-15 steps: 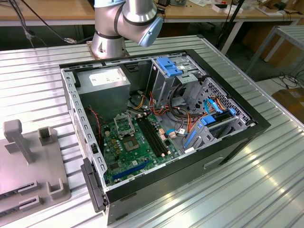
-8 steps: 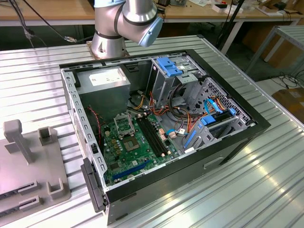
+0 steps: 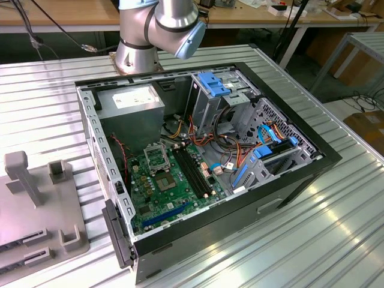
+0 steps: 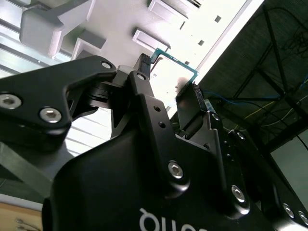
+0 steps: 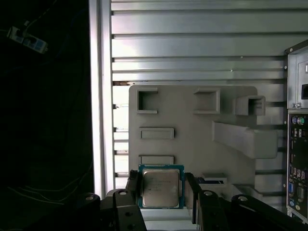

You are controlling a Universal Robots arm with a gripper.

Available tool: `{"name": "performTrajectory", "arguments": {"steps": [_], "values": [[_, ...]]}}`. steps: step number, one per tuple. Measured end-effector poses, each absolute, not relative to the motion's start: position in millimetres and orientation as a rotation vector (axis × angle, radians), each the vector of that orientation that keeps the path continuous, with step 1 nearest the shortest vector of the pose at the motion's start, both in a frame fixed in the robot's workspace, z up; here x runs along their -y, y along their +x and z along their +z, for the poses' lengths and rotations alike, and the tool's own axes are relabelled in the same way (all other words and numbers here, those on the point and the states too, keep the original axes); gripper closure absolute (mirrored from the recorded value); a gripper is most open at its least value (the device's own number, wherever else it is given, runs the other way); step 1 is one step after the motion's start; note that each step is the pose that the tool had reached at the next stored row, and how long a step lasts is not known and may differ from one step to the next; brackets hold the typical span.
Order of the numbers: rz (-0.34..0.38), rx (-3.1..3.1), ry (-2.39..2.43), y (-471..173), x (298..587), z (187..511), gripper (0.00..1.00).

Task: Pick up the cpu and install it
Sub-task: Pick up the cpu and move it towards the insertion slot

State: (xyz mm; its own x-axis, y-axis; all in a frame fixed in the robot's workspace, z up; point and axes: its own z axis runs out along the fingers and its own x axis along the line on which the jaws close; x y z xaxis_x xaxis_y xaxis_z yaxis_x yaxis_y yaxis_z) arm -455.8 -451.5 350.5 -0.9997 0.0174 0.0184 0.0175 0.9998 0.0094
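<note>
I see the black two-finger gripper (image 5: 162,186) closed narrowly on the cpu (image 5: 161,188), a small flat square plate with a silver-grey metal face and a green rim. In both wrist views one finger (image 5: 134,185) sits against each of two opposite edges.

The cpu hangs over the pale grey moulded plastic tray (image 5: 192,139), right by its two shallow rectangular recesses (image 5: 156,133). A long wedge-shaped block (image 5: 243,139) and several square pockets rise from the tray past those recesses.

The tray lies on a ribbed silver metal table (image 3: 300,240). Just beside the tray, on the exterior view's right, stands the open black computer case (image 3: 198,240).

Inside the case, past the wall nearest the tray, lies the green motherboard (image 3: 162,192) with a square metal-framed socket (image 3: 157,157). Coloured cables (image 3: 234,153) and blue plastic brackets (image 3: 264,159) crowd the side farther from the tray. A grey metal box with a white label (image 3: 132,102) fills one corner, and the arm's grey joint (image 3: 162,24) rises behind it.
</note>
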Motion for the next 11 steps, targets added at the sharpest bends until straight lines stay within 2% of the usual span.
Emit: {"name": "performTrajectory", "arguments": {"steps": [11], "values": [[-0.015,3.123,-0.027,-455.8,451.6,356.7,0.53]]}}
